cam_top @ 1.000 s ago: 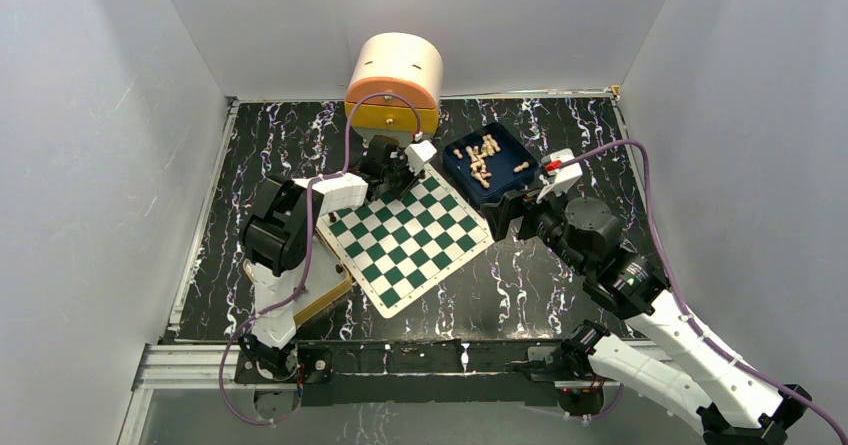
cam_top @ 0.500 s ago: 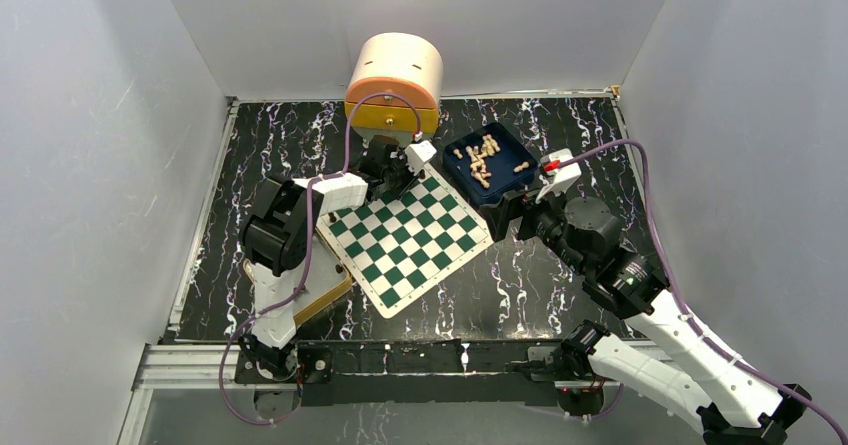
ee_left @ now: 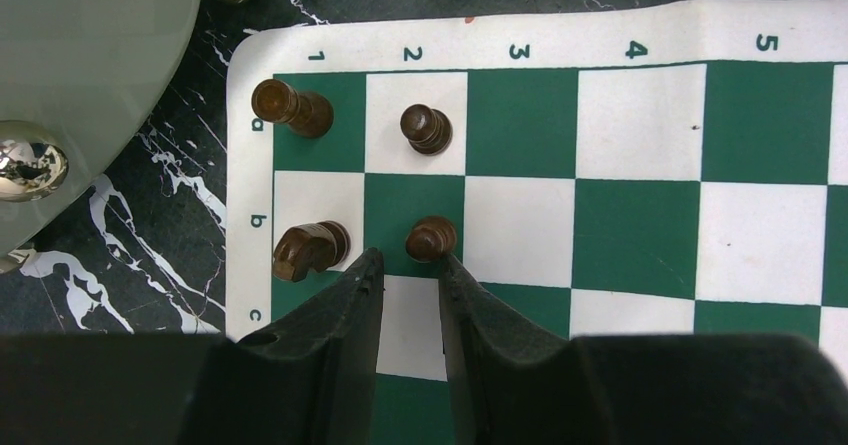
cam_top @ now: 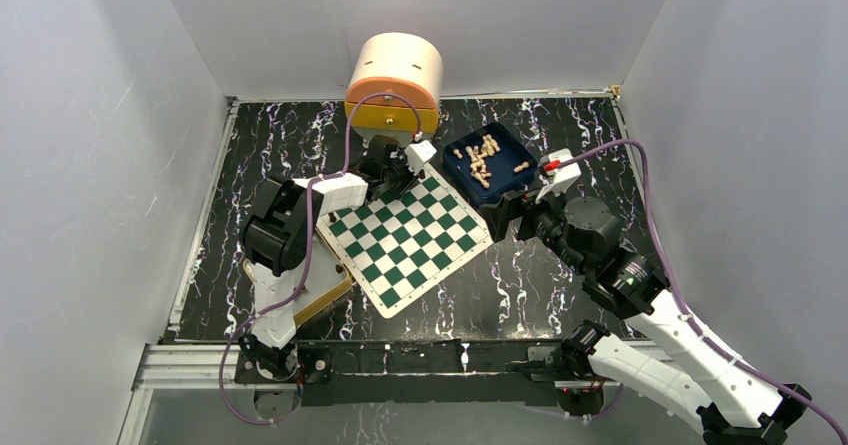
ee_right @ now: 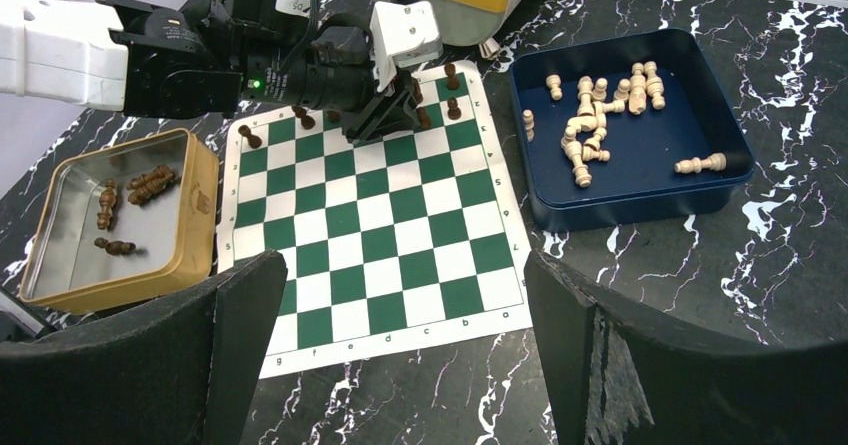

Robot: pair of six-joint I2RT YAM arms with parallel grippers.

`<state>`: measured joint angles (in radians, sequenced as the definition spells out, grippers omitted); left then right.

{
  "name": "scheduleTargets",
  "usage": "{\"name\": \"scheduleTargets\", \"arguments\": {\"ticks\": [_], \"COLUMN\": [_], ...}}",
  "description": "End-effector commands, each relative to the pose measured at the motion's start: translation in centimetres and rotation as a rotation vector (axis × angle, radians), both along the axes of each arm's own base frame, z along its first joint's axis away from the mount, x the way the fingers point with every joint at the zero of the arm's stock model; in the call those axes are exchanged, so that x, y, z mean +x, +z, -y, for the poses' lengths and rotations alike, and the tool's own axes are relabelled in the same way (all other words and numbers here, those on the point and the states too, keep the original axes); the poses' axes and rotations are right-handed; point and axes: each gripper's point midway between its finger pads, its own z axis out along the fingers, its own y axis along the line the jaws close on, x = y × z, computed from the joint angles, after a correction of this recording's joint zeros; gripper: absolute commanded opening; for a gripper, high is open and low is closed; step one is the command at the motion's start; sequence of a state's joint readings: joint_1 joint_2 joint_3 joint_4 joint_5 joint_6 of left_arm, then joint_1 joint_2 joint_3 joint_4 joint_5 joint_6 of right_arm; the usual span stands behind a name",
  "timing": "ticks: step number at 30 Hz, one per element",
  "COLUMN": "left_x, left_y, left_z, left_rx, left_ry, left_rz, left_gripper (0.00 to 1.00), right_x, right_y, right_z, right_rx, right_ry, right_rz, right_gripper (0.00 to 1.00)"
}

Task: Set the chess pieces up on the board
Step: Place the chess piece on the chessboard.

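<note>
- Grip: our left pincer [ee_left: 408, 265] hangs low over a corner of the board [ee_left: 640, 215]. Its fingers are parted by a narrow slot with only a bare square showing between them, so it holds nothing.
- Just ahead of its fingertips, a shade toward the right finger, a dark pawn [ee_left: 430, 237] stands upright. We cannot tell whether that finger touches it.
- Ahead and to the left stands a knight [ee_left: 310, 248]. Farther ahead are a rook [ee_left: 290, 107] and a second pawn [ee_left: 425, 128], each on its own square.
- Our right pincer [ee_right: 402, 265] gapes fully wide and empty above the counter [ee_right: 620, 345], with the board straight ahead of it.
- The remaining dark pieces [ee_right: 150, 180] lie on their sides in the tan tin [ee_right: 205, 215]. That is ahead-left of the right pincer and back behind the left pincer, beside that arm's base, so we judge the left arm much the nearer.
- Their long axes point different ways, so we expect each pick to need its own wrist turn.
- The pale pieces [ee_right: 590, 130] lie heaped in the blue tray [ee_right: 640, 200], ahead-right of the right pincer, which is the nearer one.
</note>
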<state>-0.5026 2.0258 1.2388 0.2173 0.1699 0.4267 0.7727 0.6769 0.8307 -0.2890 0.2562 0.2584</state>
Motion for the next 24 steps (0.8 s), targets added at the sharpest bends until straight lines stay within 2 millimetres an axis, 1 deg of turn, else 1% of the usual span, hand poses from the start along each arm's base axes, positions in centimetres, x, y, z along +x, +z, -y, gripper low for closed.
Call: {"name": "scheduleTargets", "arguments": {"ticks": [1,14,20,23,24], "left_x": [0.9,1.3,0.7,0.0,-0.2], "left_y": [1.1,1.3,1.6,1.7,2.0], "left_z": [0.2,0.2,-0.3,-0.6,-0.7], "left_rx": [-0.003,-0.003,0.003,0.005,-0.004], "left_ry": [0.010,0.019,0.025,0.034,0.039], "left_rz": [0.040,0.053,0.045,0.030,0.034], "left_gripper": [0.25,0.25,0.25,0.25,0.25], "right_x": [0.1,0.1,0.1,0.1,0.1], "right_y": [3.4,3.1,3.1,3.1,3.0], "right_z": [-0.3,-0.5,-0.4,-0.4,-0.4], "right_rx": [0.073,0.075,0.077,0.077,0.077], "right_ry": [0.006,0.009,0.008,0.009,0.010], "right_rz": [0.070,0.064,0.066,0.065,0.063], "right_gripper": [0.99,0.99,0.99,0.99,0.99]}}
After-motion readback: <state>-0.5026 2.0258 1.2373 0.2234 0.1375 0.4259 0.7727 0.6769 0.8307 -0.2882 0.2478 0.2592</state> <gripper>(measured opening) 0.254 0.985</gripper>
